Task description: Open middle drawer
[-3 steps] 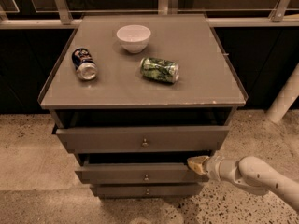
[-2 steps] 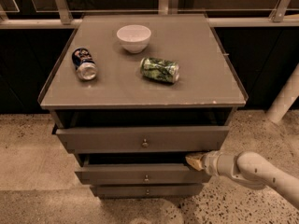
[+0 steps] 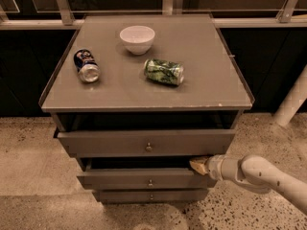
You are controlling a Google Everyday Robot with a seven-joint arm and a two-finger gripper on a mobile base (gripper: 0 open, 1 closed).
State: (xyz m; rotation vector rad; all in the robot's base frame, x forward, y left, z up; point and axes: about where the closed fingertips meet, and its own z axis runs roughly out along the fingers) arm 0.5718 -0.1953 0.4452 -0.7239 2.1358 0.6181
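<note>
The middle drawer (image 3: 120, 178) is a slim grey-brown front with a small round knob (image 3: 150, 182). It stands slightly out from the cabinet, with a dark gap above it. My gripper (image 3: 199, 165), tan at the tip on a white arm (image 3: 259, 174) coming from the right, sits at the drawer's top right edge, just under the top drawer. The top drawer (image 3: 146, 143), wider and taller, also stands a little out. The narrow bottom drawer (image 3: 151, 196) sits below.
On the cabinet top (image 3: 206, 80) are a white bowl (image 3: 137, 38), a dark can (image 3: 87, 66) lying on its side and a green can (image 3: 164, 72) lying on its side. Speckled floor surrounds the cabinet. A white post (image 3: 292, 102) stands at the right.
My gripper has shifted slightly left and up along the middle drawer's top right edge. The drawers and the things on top look unmoved.
</note>
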